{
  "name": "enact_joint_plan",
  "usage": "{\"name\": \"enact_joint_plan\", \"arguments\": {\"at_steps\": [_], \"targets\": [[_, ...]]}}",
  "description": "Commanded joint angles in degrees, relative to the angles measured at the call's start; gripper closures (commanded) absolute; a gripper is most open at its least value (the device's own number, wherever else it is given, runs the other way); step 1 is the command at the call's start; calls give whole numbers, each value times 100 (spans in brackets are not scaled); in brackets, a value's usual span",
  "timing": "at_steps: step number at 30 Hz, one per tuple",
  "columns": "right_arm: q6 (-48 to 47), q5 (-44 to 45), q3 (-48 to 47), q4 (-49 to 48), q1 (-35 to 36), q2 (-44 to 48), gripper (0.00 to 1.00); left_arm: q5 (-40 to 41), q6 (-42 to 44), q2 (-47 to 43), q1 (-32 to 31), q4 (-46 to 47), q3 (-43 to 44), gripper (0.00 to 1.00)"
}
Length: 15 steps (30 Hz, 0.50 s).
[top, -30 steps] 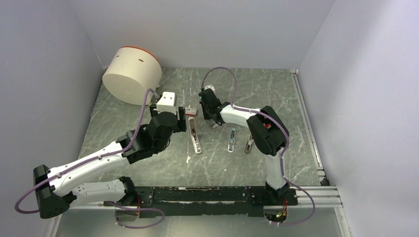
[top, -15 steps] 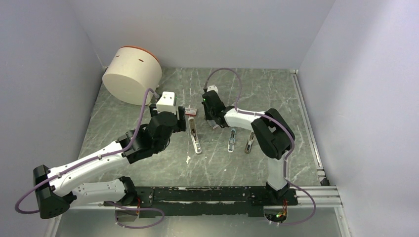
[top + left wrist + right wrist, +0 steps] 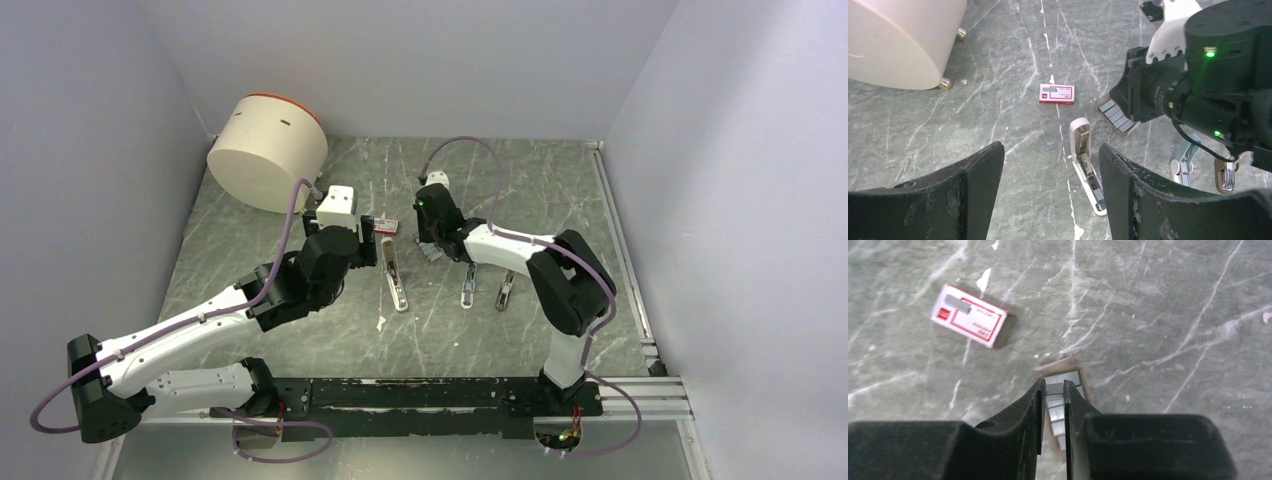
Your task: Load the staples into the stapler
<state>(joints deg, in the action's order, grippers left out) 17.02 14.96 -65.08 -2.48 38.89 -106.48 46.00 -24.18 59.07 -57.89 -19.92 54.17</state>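
The staple strip [image 3: 1054, 402] sits in the narrow slot between my right fingers [image 3: 1039, 390]. They are drawn almost together and, as far as I can judge, are pinching it. Its tan cardboard tray [image 3: 1058, 364] lies on the counter below the tips. The red staples box [image 3: 973, 315] lies flat on the counter [image 3: 1158, 300] a little beyond and to my left, with nothing touching it.

The stapler [image 3: 1087, 167] lies open on the counter with its magazine rail facing up. Its long axis runs roughly far-to-near, the white rounded end farthest from my bases. From my right fingers it lies to my left and a little nearer to me, apart from the strip. I judge the carry goes leftward and back, with the strip turned to match that axis.

My left fingers [image 3: 980, 175] are spread wide and hold nothing. They hover on the stapler's other side, farther from it than the right ones.
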Motion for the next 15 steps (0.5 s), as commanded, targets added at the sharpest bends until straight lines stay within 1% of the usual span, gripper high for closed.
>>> {"name": "enact_joint_plan", "arguments": {"at_steps": [1, 6, 9, 15], "targets": [[328, 50, 302, 225, 224, 579, 80, -79, 41, -91, 41, 140, 59, 26], [709, 125, 840, 597, 654, 1051, 79, -149, -10, -261, 37, 116, 41, 26], [908, 436, 1156, 696, 1024, 1313, 79, -198, -54, -370, 41, 103, 41, 26], [1241, 874, 1701, 618, 1422, 1478, 79, -314, -192, -496, 41, 5, 63, 26]]}}
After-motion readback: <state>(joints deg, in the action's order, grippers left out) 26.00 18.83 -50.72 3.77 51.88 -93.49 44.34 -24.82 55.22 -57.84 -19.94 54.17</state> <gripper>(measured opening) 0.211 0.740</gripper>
